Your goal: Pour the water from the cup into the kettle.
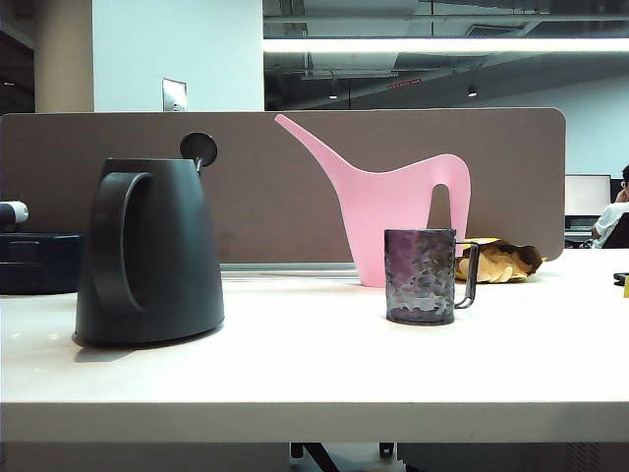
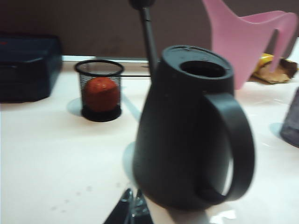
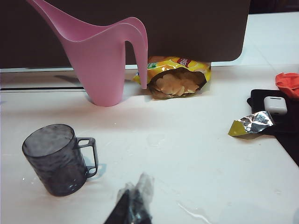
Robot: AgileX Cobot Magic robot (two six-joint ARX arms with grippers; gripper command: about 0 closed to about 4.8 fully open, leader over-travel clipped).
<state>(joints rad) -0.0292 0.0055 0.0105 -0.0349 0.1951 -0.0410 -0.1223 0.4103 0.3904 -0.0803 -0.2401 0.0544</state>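
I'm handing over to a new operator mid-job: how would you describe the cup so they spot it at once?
On the white table, find the tall pink watering can by the brown divider. The cup stands upright just in front of it, right of the big black kettle, clear of the shut right gripper. It is the small, dark, see-through purplish mug with a squarish handle.

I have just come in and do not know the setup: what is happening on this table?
Nothing is being handled right now. The cup stands upright on the table, beside the black kettle, with a pink watering can behind. The right end effector is shut and empty, near the cup. The left end effector, also shut, sits before the kettle.
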